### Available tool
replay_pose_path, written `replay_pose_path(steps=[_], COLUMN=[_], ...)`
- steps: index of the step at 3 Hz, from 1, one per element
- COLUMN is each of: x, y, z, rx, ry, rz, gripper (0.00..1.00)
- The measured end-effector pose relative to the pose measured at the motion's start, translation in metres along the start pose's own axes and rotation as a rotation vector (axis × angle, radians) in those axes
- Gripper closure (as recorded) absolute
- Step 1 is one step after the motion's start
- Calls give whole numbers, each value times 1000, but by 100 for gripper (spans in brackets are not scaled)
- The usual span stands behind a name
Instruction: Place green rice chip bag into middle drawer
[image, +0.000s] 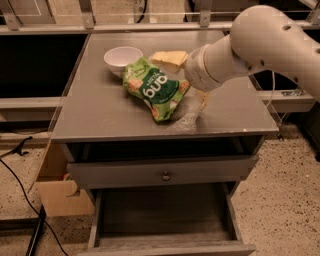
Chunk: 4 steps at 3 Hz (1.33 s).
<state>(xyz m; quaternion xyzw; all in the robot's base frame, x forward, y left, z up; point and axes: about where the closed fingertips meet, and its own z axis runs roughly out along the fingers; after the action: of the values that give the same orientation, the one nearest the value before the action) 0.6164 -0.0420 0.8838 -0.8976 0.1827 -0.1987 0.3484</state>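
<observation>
My gripper (201, 98) hovers centre-right beside the crinkly green rice chip bag (155, 87) on the grey tabletop (100, 115); it is open and empty. Grasping and placing into the open grey wooden middle drawer (165, 212), bottom centre, are not yet done.

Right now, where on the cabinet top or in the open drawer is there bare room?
Bare: left and front edge of the grey cabinet top, around the round white bowl and crinkly green rice chip bag; floor of the grey middle drawer. Crowded: back centre; gripper at the bag's right.
</observation>
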Motion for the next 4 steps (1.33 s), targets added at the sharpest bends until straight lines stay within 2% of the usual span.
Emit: replay_pose_path(steps=[2,4], x=[10,15], y=[6,5], z=[11,6], rx=[99,183], ry=[-12,-10], rz=[90,133], gripper=[0,0])
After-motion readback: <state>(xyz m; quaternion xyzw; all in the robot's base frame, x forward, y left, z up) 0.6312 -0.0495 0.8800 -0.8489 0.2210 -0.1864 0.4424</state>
